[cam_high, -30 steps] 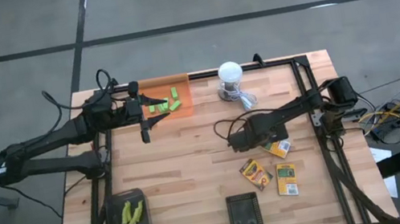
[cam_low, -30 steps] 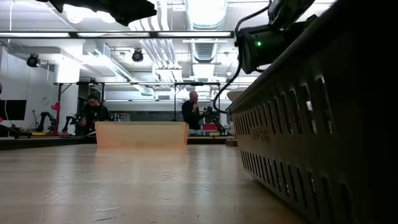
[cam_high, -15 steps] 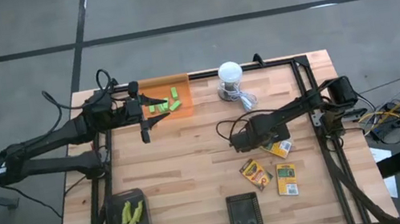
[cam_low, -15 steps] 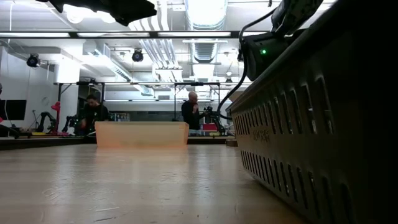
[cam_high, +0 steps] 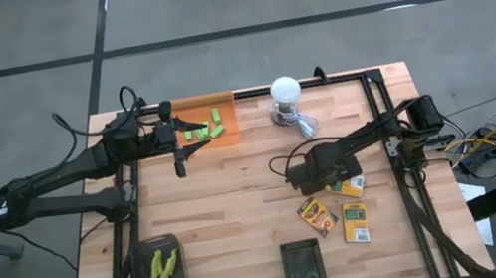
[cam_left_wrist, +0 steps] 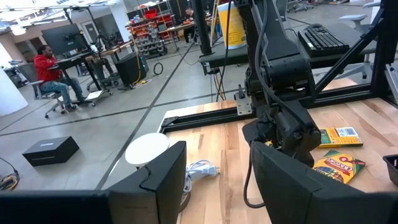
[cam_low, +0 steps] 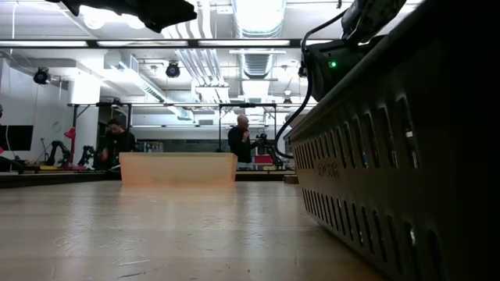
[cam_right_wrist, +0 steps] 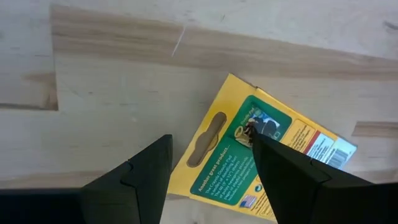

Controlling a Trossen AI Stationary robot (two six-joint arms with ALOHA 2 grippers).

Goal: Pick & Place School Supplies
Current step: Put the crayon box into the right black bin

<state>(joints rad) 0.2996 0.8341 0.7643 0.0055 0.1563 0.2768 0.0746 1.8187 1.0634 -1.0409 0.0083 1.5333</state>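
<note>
Crayon box (cam_right_wrist: 258,160) lies flat on the wooden table (cam_high: 237,191), directly under the right gripper (cam_right_wrist: 211,165), whose jaws stand half open and empty. It looks light, thin cardboard; pinch across its narrow edges.

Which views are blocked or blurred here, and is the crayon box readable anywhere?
Low view: a dark slotted basket up close fills the right side, blurred. Right wrist view: the crayon box is sharp, partly hidden by the right gripper. High view: even light, small detail.
</note>
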